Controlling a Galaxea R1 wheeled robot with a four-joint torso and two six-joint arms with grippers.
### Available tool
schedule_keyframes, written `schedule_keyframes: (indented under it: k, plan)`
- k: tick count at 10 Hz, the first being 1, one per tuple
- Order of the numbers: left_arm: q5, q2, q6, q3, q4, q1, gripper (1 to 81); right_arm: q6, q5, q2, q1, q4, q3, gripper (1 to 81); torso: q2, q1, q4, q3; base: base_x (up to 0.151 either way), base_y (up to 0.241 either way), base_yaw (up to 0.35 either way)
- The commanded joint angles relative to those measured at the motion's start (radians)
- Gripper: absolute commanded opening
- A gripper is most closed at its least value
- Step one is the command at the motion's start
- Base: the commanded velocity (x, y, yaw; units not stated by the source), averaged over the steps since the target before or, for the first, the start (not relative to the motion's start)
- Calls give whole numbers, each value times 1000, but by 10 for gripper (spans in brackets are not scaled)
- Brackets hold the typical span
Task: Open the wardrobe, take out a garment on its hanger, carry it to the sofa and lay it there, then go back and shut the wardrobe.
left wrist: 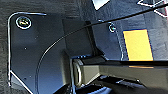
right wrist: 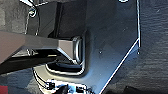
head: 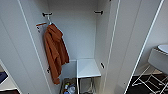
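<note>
The wardrobe (head: 82, 37) stands open right in front of me in the head view, its white left door (head: 17, 50) and right door (head: 130, 42) swung wide. Inside, an orange-rust hooded top (head: 55, 52) hangs from a hook near the left dark rail bracket (head: 47, 14); a second bracket (head: 99, 12) sits on the right wall. Between the brackets the upper space is bare white wall. Both wrist views look down past the robot's dark plate and bar onto dark floor.
A white shelf block (head: 88, 67) fills the wardrobe's lower right, and a bin of small items (head: 68, 88) sits at its floor. A pale seat on thin white legs (head: 156, 62) stands to the right. A yellow-orange patch (left wrist: 138, 45) lies on the floor.
</note>
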Motion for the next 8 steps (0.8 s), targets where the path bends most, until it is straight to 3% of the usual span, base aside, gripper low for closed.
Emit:
schedule_keyframes:
  k: [1, 3, 4, 6, 7, 8]
  plan:
    - [36, -8, -8, 0, -29, -44, 811, 1, -52, -4, 36, -12, 2, 811, 0, 0, 0, 92, 0, 0, 0]
    - [38, -26, -60, -12, -110, -27, 811, 1, -52, -1, 42, -9, -1, 811, 0, 0, 0, 58, 0, 0, 0]
    - [48, -30, -83, -18, -132, -15, 811, 2, -53, -1, 49, -4, -4, 811, -1, -1, 0, 82, 0, 0, 0]
    - [245, 1, -77, -17, -141, -12, 811, 4, -55, 2, 70, -1, -1, 811, -1, -2, 0, 96, 0, 0, 0]
    - [269, 4, -37, -15, -187, -8, 811, 4, -65, 2, 82, 0, 2, 811, -1, -2, 0, 95, 0, 0, 0]
    - [274, 10, 105, -12, -287, -7, 811, 5, -82, -1, 93, 2, 2, 811, -1, -2, 0, 95, 0, 0, 0]
